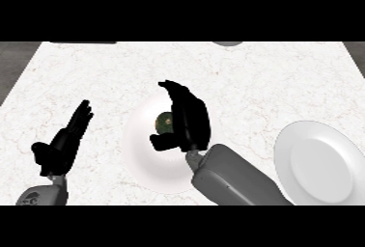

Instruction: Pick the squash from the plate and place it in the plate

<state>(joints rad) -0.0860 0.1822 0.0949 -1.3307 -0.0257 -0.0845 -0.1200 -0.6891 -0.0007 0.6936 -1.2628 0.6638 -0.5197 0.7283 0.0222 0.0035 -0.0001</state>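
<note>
Right hand (184, 120) is hovering over squash (164, 122) on near plate (143, 159), fingers straight, thumb spread (nothing grasped); pick and transfer to right-side plate (317, 166) are pending.

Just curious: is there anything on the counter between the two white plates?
In the head view, only the right forearm crosses between the left plate and the right plate; otherwise bare counter.
</note>
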